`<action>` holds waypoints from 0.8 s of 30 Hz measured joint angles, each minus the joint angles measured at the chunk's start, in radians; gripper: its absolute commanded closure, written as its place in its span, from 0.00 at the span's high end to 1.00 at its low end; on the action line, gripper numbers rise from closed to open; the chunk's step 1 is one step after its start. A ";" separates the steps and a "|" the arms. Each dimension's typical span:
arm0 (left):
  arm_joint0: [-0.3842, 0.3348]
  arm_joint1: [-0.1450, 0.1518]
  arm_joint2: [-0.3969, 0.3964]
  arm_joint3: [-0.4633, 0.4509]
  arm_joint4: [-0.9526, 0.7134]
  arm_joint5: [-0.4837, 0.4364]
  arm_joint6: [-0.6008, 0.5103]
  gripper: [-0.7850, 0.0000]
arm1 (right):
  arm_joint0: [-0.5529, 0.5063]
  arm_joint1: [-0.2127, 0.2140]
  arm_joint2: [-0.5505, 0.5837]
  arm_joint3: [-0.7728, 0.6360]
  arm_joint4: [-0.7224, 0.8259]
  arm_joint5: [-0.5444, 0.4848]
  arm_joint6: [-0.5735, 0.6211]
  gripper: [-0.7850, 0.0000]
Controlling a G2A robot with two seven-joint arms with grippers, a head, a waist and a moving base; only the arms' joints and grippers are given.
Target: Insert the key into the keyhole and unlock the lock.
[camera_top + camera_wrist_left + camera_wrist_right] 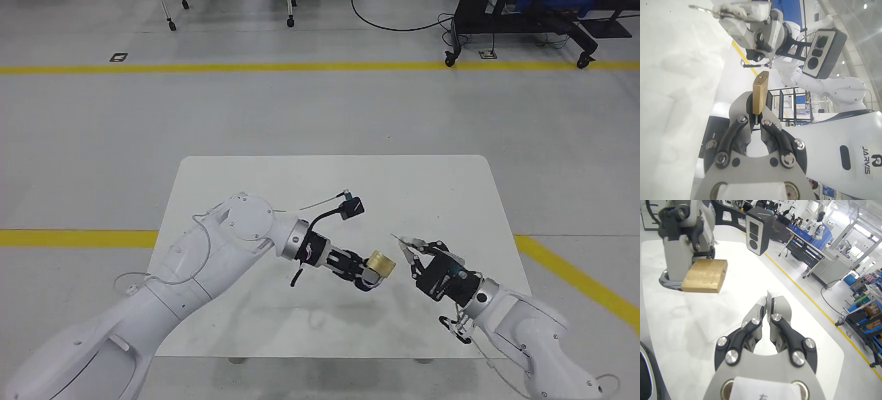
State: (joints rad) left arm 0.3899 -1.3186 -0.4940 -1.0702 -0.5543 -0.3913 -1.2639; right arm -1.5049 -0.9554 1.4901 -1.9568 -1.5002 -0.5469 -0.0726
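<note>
A brass padlock point(380, 263) is held above the white table point(300, 190) by my left gripper point(366, 272), which is shut on it. In the left wrist view the padlock point(760, 94) stands up between the fingers point(756, 115), keyhole end away from the wrist. In the right wrist view the lock point(704, 276) hangs with its steel shackle point(668, 283) at the left gripper point(683, 256). My right gripper point(768, 303) is shut on the small silver key point(769, 299). The key point(403, 243) points past the lock, a short gap away.
The table's right edge point(829, 336) and near edge lie close under the right arm. Yellow floor lines point(300, 68) run around the table. Workbenches and carts point(810, 255) stand well off the table.
</note>
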 measured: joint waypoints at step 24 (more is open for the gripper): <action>-0.025 -0.058 -0.010 0.093 0.092 0.029 -0.035 0.00 | 0.024 -0.002 -0.011 -0.005 0.030 -0.078 -0.033 0.00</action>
State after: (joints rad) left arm 0.3650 -1.3768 -0.5040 -0.9772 -0.4620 -0.3619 -1.2993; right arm -1.4813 -0.9577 1.4793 -1.9616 -1.4697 -0.6245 -0.1057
